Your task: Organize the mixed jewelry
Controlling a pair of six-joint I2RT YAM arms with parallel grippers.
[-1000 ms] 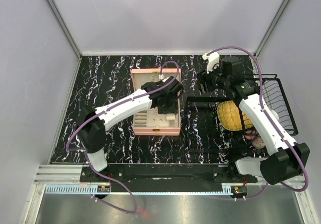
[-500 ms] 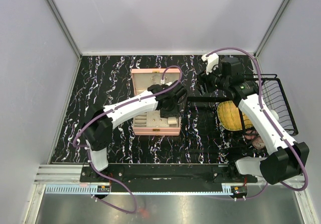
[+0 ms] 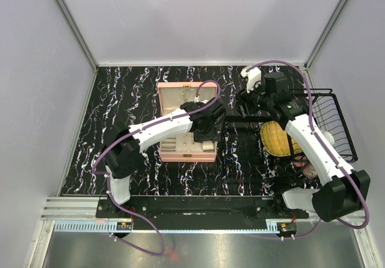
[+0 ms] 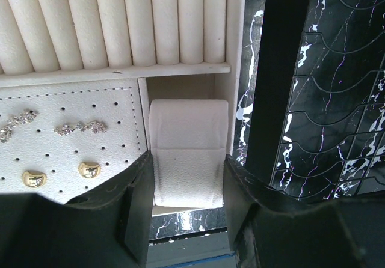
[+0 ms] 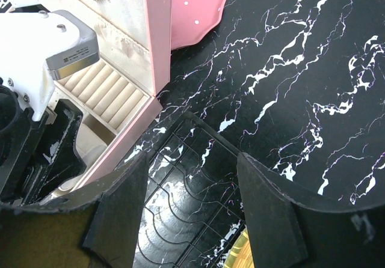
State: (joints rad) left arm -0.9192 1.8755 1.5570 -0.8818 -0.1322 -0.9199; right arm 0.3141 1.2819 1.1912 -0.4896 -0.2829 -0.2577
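Jewelry shows as gold studs (image 4: 89, 170) and sparkly earrings (image 4: 80, 127) pinned on the case's perforated cream panel (image 4: 114, 109), left of the left pincer (image 4: 187, 178). That pincer stands closed on a cream cushion (image 4: 187, 154) in the case's edge compartment. The right pincer (image 5: 192, 205) hangs open over the desk (image 5: 301, 70) beside the pink case wall (image 5: 157, 33).

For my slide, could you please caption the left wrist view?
Left gripper gripping a cream padded cushion in the cream-lined jewelry case, beside gold stud earrings pinned to a perforated panel.

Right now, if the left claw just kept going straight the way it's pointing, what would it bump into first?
Most likely the pink case. The left gripper is closed on the small cream cushion, its fingers on either side of it; the remaining distance is unclear.
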